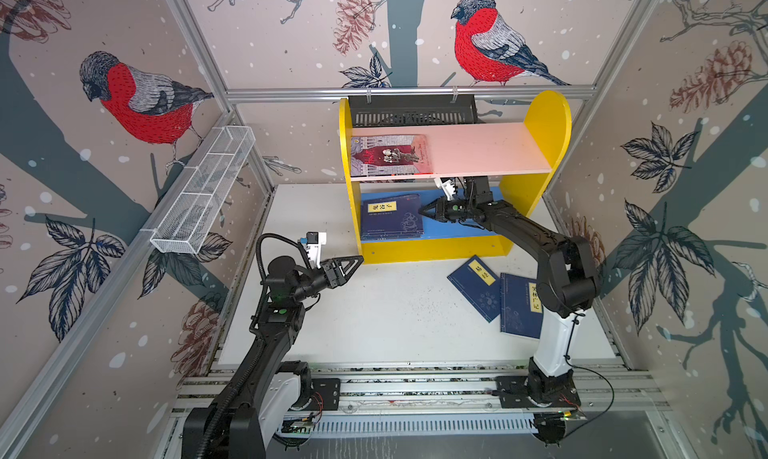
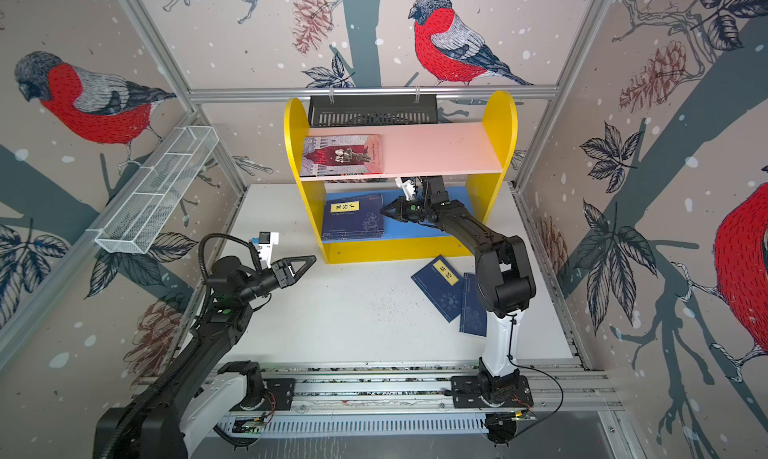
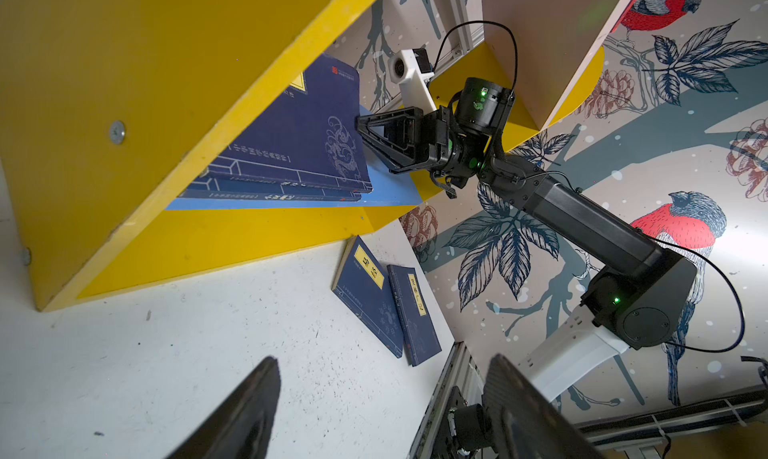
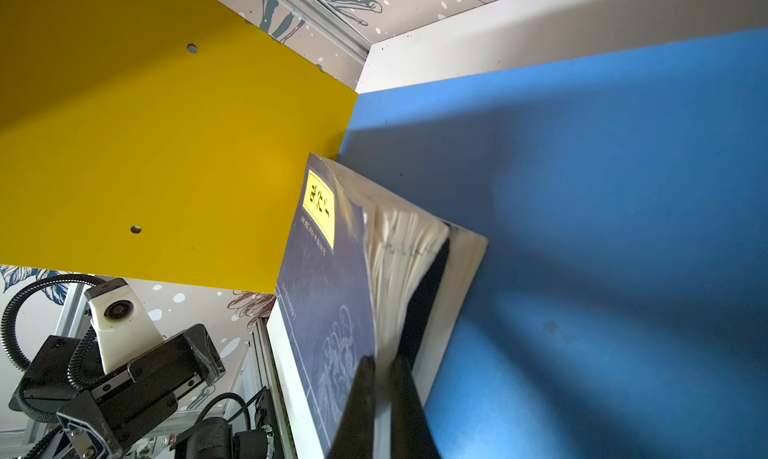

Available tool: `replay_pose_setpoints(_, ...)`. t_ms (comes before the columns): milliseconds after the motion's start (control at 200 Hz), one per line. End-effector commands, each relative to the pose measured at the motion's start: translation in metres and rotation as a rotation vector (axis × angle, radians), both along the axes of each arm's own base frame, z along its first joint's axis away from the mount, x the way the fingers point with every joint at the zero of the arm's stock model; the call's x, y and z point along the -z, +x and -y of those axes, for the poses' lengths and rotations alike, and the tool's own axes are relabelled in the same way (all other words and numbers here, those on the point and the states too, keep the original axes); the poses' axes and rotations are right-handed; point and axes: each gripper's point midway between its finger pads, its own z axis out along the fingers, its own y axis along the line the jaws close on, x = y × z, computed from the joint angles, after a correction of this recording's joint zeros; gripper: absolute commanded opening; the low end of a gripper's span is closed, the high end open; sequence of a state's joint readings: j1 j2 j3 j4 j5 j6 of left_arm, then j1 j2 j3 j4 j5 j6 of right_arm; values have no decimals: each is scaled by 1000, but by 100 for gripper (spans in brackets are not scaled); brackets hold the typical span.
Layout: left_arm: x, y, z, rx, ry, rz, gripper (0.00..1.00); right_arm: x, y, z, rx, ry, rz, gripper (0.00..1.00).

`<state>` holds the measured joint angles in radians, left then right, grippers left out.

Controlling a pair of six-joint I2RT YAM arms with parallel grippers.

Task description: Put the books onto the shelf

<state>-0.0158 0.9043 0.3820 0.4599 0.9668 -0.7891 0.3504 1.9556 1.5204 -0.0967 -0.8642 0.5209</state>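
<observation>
Two stacked navy blue paperbacks (image 1: 390, 219) touched the closed right gripper (image 1: 422, 210) (left gripper (image 1: 358, 261) gaped wide); a level leftward push seemed best.

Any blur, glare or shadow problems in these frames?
Both top views: sharp overall; a pale wash lightens the pink upper board of the yellow shelf. Left wrist view: black fingers of the left gripper are soft; the rest is sharp. Right wrist view: fanned pages of the navy blue paperback look smeared; a broad shadow crosses the blue lower board.
</observation>
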Motion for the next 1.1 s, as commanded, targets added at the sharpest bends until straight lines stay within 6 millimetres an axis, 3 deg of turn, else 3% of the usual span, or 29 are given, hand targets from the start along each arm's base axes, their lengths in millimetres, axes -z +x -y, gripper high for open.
replay_pose_setpoints(0, -5, -1, 0, 6, -4, 25, 79, -7, -4, -5, -36, 15, 30, 0)
replay_pose_setpoints(765, -5, 0, -1, -5, -2, 27, 79, 1, -3, -10, -17, 1, 8, 1)
replay_pose_setpoints(915, -4, 0, -2, -11, 1, 26, 79, 2, -1, -8, 2, -12, 8, 16)
replay_pose_setpoints(1095, 1, 7, -7, -55, 47, 24, 78, 0, 2, -2, 45, -39, 26, 42)
